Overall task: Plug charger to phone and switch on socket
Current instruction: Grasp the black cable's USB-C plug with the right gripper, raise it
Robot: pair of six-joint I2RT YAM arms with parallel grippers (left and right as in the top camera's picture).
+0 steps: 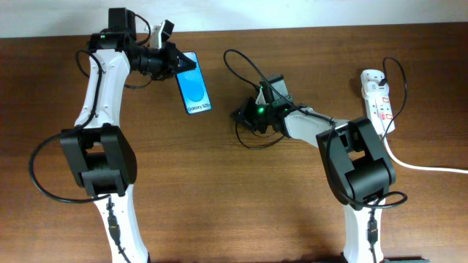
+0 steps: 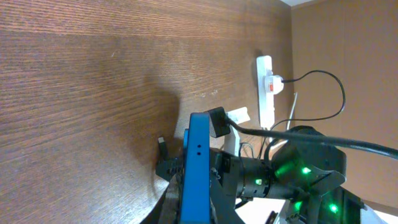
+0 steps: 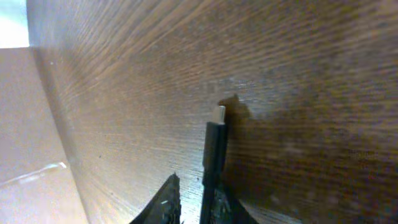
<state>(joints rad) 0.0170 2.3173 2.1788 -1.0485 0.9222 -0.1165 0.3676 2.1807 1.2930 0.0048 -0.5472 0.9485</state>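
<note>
My left gripper (image 1: 174, 64) is shut on the top end of the phone (image 1: 194, 90), whose blue screen faces up in the overhead view. In the left wrist view the phone (image 2: 198, 163) shows edge-on between the jaws (image 2: 198, 210). My right gripper (image 1: 246, 115) is to the right of the phone, apart from it, and holds the charger's black plug (image 3: 215, 148). The plug's metal tip (image 3: 220, 113) points forward, just above the wood. The thin black cable (image 1: 247, 64) loops in front of the right gripper. The white socket (image 1: 377, 96) lies at the far right.
A thick white cord (image 1: 424, 166) runs from the socket off the right edge. A black cable (image 1: 389, 73) arcs over a white adapter plugged into the socket (image 2: 265, 87). The right arm (image 2: 298, 174) with green lights sits to the right of the phone.
</note>
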